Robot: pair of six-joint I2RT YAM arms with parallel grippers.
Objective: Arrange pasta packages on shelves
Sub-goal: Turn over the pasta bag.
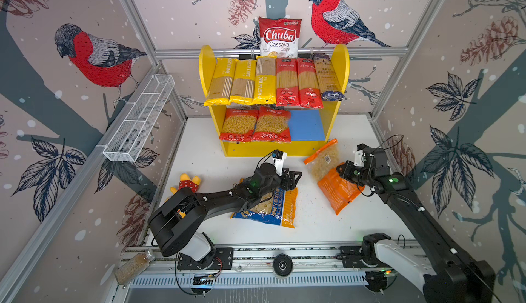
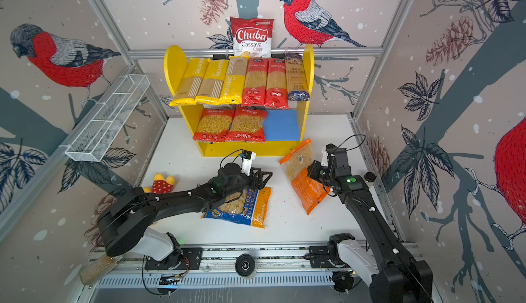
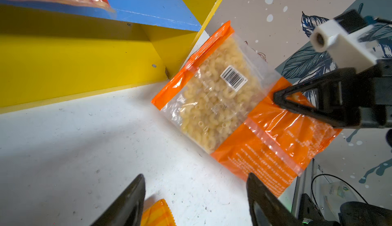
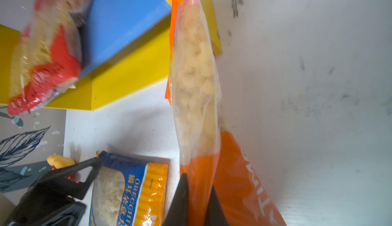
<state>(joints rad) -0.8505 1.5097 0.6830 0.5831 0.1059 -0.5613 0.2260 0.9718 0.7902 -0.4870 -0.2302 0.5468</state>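
- We see the right gripper clamped on the orange macaroni bag, near the table's right edge, before the shelves.
- The left gripper stands released above the blue orecchiette bag, mid-table.

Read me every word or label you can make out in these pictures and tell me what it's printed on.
"Chuba Cassava Chips": chips bag behind the rack.
"PASTATIME": yellow spaghetti packs on the upper shelf.
"ORECCHI...", cut off: blue pasta bag on the table.
Barcode, digits unreadable: orange pasta bag.
Red packs: Chinese print, too small.
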